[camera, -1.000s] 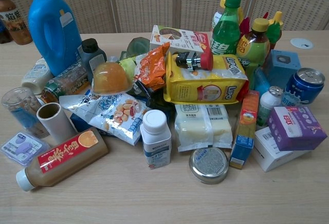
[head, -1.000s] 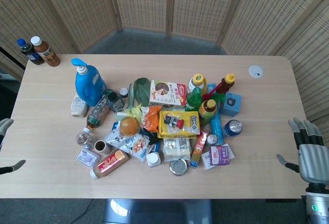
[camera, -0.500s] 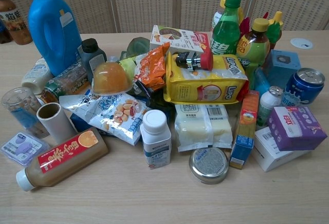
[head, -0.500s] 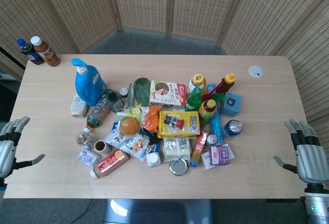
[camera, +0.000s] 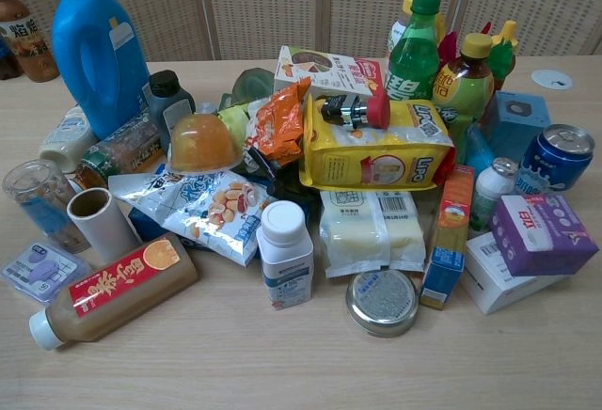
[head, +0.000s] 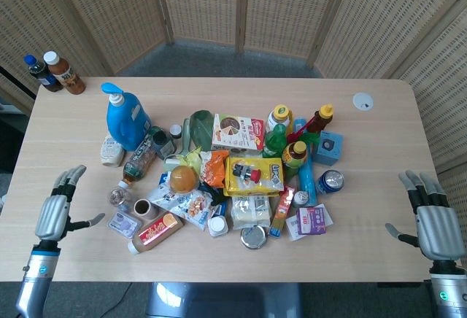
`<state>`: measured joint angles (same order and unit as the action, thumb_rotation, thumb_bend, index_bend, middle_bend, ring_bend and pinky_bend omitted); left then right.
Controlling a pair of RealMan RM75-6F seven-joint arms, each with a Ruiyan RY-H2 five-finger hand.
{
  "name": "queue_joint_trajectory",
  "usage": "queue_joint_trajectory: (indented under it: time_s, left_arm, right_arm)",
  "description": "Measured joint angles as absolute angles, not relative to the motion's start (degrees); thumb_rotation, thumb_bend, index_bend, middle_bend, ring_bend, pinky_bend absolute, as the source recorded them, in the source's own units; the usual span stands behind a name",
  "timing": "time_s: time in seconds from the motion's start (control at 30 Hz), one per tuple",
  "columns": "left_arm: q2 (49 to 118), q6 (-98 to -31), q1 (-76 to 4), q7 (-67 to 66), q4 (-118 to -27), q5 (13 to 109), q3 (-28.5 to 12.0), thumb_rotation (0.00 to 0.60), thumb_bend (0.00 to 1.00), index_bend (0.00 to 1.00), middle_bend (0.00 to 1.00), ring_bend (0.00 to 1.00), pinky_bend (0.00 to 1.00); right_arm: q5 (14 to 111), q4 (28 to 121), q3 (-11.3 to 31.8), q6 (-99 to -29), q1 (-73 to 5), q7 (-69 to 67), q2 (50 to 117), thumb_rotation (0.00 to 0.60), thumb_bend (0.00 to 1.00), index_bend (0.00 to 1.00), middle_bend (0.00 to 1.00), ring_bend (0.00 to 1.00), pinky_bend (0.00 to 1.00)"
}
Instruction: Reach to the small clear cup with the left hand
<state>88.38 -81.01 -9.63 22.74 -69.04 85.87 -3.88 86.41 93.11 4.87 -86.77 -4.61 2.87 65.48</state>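
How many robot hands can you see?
2. The left hand is over the table's near left corner. The right hand is at its near right corner. Both are empty.

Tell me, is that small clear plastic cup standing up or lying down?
Upright. The small clear plastic cup stands with its round rim facing up, beside the white paper tube.

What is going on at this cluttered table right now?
Nothing is being held. The robot's left hand hovers open over the table's left edge, short of the small clear plastic cup at the left of a pile of groceries. The right hand hangs open at the table's right edge, away from everything.
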Motion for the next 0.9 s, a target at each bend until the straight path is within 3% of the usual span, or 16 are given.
queue_joint_trajectory:
  time_s: [0.9]
  left_arm:
    - [97.97, -73.37, -14.87, 24.53, -60.31, 83.81, -4.55, 0.600, 0.01, 0.00, 0.00, 0.00, 0.00]
  right_arm:
    - [85.76, 93.18, 4.96, -85.83, -4.83, 1.08, 64.97, 0.600, 0.00, 0.00, 0.00, 0.00, 0.00]
